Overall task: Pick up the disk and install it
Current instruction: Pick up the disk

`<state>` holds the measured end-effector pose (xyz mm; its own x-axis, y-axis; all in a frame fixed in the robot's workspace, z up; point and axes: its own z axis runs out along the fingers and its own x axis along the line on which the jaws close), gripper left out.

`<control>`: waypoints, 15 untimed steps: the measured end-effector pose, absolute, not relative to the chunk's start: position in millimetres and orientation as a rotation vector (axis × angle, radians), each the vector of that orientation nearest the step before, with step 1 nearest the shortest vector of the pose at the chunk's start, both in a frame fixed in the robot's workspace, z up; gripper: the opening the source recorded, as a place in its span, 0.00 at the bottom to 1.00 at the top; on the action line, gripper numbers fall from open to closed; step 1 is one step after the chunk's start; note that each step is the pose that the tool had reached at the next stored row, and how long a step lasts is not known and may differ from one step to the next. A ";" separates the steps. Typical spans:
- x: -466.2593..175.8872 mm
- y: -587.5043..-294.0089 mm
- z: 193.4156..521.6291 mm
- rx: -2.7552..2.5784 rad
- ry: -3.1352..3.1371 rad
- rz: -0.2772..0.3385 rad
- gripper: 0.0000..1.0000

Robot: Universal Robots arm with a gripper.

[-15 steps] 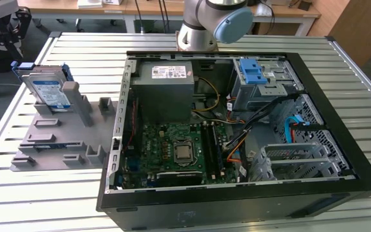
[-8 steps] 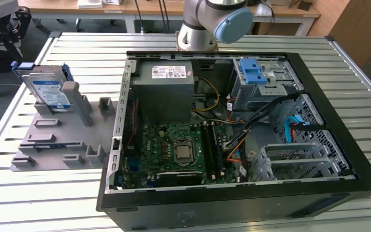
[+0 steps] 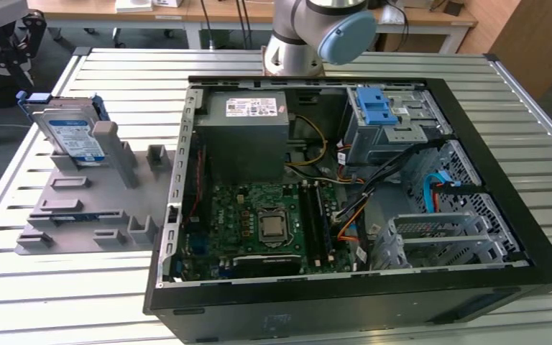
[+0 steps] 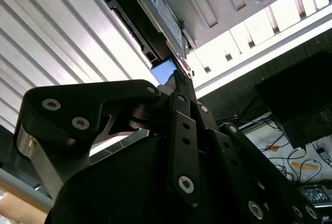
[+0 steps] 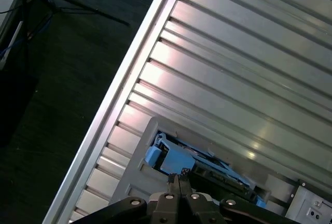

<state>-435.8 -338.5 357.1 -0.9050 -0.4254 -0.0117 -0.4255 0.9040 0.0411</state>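
The disk [image 3: 71, 134] stands on edge at the far end of a grey fixture [image 3: 89, 208], on the exterior view's left. It is silver with a white-and-blue label and a blue bracket. In both wrist views my gripper [image 5: 179, 178] hovers over the disk's blue bracket [image 5: 174, 157] without touching it. The two black fingers [image 4: 179, 86] are pressed together with nothing between them, and the disk [image 4: 153, 19] lies just beyond their tips.
An open black computer case [image 3: 487, 287] lies to the fixture's right on the slatted metal table [image 3: 84, 302]. Inside it are a grey power supply [image 3: 247, 126], a motherboard [image 3: 256, 226] and a grey cage with a blue latch [image 3: 387, 115]. The arm's base [image 3: 310, 32] stands behind the case.
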 end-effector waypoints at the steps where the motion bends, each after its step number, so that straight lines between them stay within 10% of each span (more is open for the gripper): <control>1: -435.9 -338.5 357.1 -0.687 3.062 0.067 0.11; 15: -436.6 -338.5 357.2 -0.748 3.048 0.067 0.11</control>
